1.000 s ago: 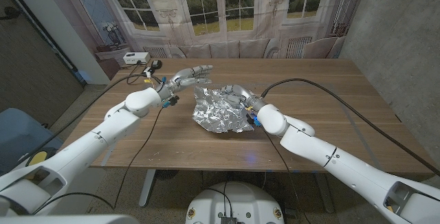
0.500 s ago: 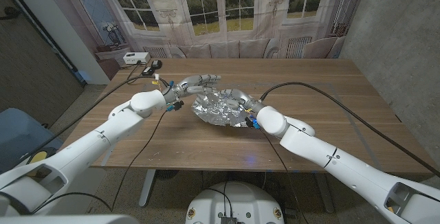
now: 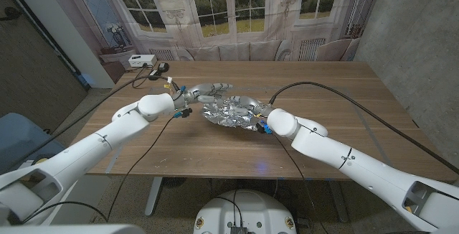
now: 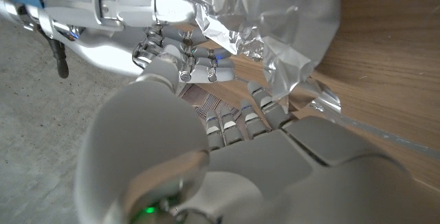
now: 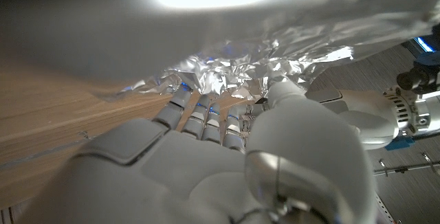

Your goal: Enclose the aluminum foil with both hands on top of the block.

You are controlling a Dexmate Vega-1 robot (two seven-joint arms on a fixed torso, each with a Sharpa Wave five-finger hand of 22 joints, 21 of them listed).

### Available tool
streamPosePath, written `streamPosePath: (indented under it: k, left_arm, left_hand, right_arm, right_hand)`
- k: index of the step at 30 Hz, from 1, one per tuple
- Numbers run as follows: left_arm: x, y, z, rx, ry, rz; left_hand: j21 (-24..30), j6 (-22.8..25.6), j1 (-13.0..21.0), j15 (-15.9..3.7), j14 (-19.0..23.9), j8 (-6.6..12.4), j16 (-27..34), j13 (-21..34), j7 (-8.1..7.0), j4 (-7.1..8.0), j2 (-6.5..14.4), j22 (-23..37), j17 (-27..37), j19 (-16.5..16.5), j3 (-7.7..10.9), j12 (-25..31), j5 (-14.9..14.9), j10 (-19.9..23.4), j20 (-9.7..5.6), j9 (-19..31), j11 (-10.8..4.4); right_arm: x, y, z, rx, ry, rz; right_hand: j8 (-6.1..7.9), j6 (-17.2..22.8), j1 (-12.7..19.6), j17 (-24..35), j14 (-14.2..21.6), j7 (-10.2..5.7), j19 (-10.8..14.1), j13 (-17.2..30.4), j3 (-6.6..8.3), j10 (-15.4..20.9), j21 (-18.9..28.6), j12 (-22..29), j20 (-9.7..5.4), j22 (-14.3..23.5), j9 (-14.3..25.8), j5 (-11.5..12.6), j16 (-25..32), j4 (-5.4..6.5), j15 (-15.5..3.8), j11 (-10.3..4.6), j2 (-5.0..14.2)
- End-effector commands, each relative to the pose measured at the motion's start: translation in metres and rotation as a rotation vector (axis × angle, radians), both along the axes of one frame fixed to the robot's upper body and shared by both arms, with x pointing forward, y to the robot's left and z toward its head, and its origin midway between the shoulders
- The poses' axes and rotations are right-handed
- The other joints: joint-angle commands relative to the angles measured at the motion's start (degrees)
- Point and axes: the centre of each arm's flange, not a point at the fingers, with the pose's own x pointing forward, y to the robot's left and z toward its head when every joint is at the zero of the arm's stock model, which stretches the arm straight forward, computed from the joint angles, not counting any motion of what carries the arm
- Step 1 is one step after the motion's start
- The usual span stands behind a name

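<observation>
Wooden table [image 3: 344, 112] across the head view, window backdrop behind it. Two white arms in from the bottom corners, black cables trailing over the tabletop from each.

Aluminum foil [image 3: 228, 111] near table centre, crumpled into a low wide mound, raised off the wood between both hands. Block not visible under it; cannot tell what the foil covers.

Left hand [image 3: 203, 92] at the foil's left-rear edge, fingers reaching over the top of the sheet and touching it. Same contact in left wrist view: left hand [image 4: 227, 141] with fingertips [image 4: 258, 93] against the foil [image 4: 275, 18], other hand's fingers [image 4: 172, 9] coming in from the opposite side. Pressing on the sheet with fingers extended, not clenched; firm grasp or mere contact — cannot tell.

Right hand [image 3: 252, 113] at the foil's right-rear edge, mostly tucked against the crinkled sheet. Right wrist view: right hand [image 5: 206, 155], fingers [image 5: 196, 110] extended and open, tips showing beside the foil [image 5: 234, 73]. Pressing on the foil; closed grip cannot be confirmed.

Small white box [image 3: 143, 61] at the far left table corner, well apart from the foil.
</observation>
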Motion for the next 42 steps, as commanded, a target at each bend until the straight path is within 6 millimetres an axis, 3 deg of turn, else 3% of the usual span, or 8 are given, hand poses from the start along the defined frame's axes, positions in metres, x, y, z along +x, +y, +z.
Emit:
streamPosePath:
  k: [1, 5, 8, 16, 22, 30, 39, 42]
  left_arm:
    - [-0.015, -0.010, 0.000, 0.215, -0.131, 0.119]
    - [-0.021, -0.014, -0.003, 0.298, -0.212, 0.198]
    - [-0.024, -0.016, -0.007, 0.347, -0.272, 0.256]
    - [-0.027, -0.025, -0.022, 0.507, -0.396, 0.416]
    - [-0.025, -0.028, -0.030, 0.566, -0.415, 0.463]
    - [-0.024, -0.029, -0.032, 0.553, -0.402, 0.459]
    - [-0.019, -0.030, -0.034, 0.532, -0.369, 0.444]
    - [-0.018, -0.029, -0.036, 0.504, -0.369, 0.435]
  left_hand:
    - [-0.02, -5.03, -2.32, 0.90, -2.04, -0.41, 0.08, 0.16, 0.57, 0.73, -1.77, 0.07, 0.17, -1.72, -2.78, -0.21, 1.59, -3.04, 1.14, 0.03, 0.61]
    - [0.01, -9.82, -2.75, 1.56, -3.24, -0.70, 0.15, 0.22, 0.80, 0.96, -2.58, 0.14, 0.23, -2.77, -4.29, -0.36, 2.89, -6.00, 1.80, 0.03, 1.22]
    - [0.38, -11.27, -2.00, 0.86, -2.32, -0.20, 0.67, 0.27, -0.25, 0.86, -1.76, 0.23, 0.32, -2.43, -4.31, -0.12, 3.36, -7.04, 1.48, 0.04, 0.22]
    - [1.91, -7.10, 1.02, -2.10, 2.13, 1.78, 1.57, 0.58, -0.41, -0.23, 0.16, 0.45, 0.38, 1.44, -4.12, 2.40, 2.91, -1.45, 0.91, 0.16, -0.84]
    - [2.48, -5.41, 1.25, -2.15, 4.27, 2.16, 1.87, 0.73, 0.82, -0.23, 0.23, 0.59, 0.41, 3.21, -4.67, 2.97, 2.58, 0.43, 1.53, 0.22, -0.36]
    - [2.58, -4.40, 0.10, -2.29, 5.02, 2.27, 1.82, 0.84, 0.78, 0.45, 0.28, 0.67, 0.48, 3.69, -5.45, 3.03, 2.31, 0.92, 1.51, 0.24, -0.33]
    - [2.52, -4.78, -1.58, -2.23, 5.05, 1.78, 1.52, 0.96, 0.83, 1.36, 0.48, 0.71, 0.54, 3.86, -6.40, 2.85, 2.06, 0.89, 1.73, 0.24, -0.31]
    - [2.51, -4.81, -2.09, -1.98, 4.90, 1.69, 1.40, 0.99, 0.94, 1.61, 0.49, 0.70, 0.54, 3.96, -6.70, 2.81, 2.00, 0.90, 2.00, 0.24, 0.03]
  right_arm:
    - [-0.003, 0.002, 0.002, -0.088, -0.032, -0.059]
    - [-0.003, 0.003, 0.002, -0.105, -0.055, -0.078]
    - [-0.002, 0.003, 0.002, -0.111, -0.074, -0.090]
    - [-0.003, 0.004, 0.002, -0.118, -0.115, -0.111]
    - [-0.002, 0.004, 0.002, -0.138, -0.123, -0.127]
    - [0.000, 0.005, 0.004, -0.191, -0.108, -0.147]
    - [0.004, 0.014, 0.001, -0.289, -0.054, -0.192]
    - [0.006, 0.017, -0.002, -0.292, -0.046, -0.225]
  right_hand:
    - [0.57, 0.17, -0.50, -0.18, -0.01, -0.29, -0.05, 0.11, -0.87, -0.13, -0.35, -0.11, -0.19, 0.04, 0.08, 0.66, 0.32, 0.06, -0.23, -0.53, -1.22]
    - [0.84, 0.60, -0.25, -0.58, 0.45, -0.50, 0.25, 0.10, -1.36, 0.08, -0.60, -0.06, -0.49, 0.08, 0.07, 1.24, 0.61, -0.32, -0.61, -1.02, -1.89]
    - [0.98, 0.85, 0.14, -0.81, 0.76, -0.77, 0.66, 0.10, -1.51, 0.45, -0.66, 0.05, -0.67, 0.11, 0.06, 1.61, 0.79, -0.59, -1.02, -1.32, -2.04]
    - [1.29, 1.61, 1.28, -1.43, 1.95, -0.88, 1.78, 0.10, -1.99, 1.44, -0.98, 0.29, -1.01, 0.19, 0.04, 2.76, 1.49, -1.13, -1.56, -1.77, -1.99]
    - [1.36, 1.85, 1.63, -1.64, 2.79, -0.87, 2.90, 0.12, -2.30, 1.88, -0.91, 0.38, -1.05, 0.23, 0.03, 3.23, 1.93, -1.21, -2.02, -1.78, -1.84]
    - [1.35, 2.07, 4.49, -2.13, 5.51, -1.30, 7.83, 0.15, -2.51, 2.51, 0.24, 0.35, -2.67, 0.49, -0.01, 4.64, 3.24, -2.19, -3.66, -2.28, -1.06]
    - [1.02, 1.23, 2.70, -1.89, 4.98, -2.23, 6.92, 0.22, -4.80, 1.46, -0.58, -0.22, -2.49, 0.63, -0.01, 4.85, 3.45, -1.25, -3.56, -3.17, -2.47]
    - [1.17, 1.06, 7.90, -1.63, 6.28, -1.82, 10.19, 0.30, -2.82, 1.73, 0.34, -0.16, -3.26, 0.74, 0.03, 6.21, 4.41, -2.68, -4.25, -2.67, 1.37]
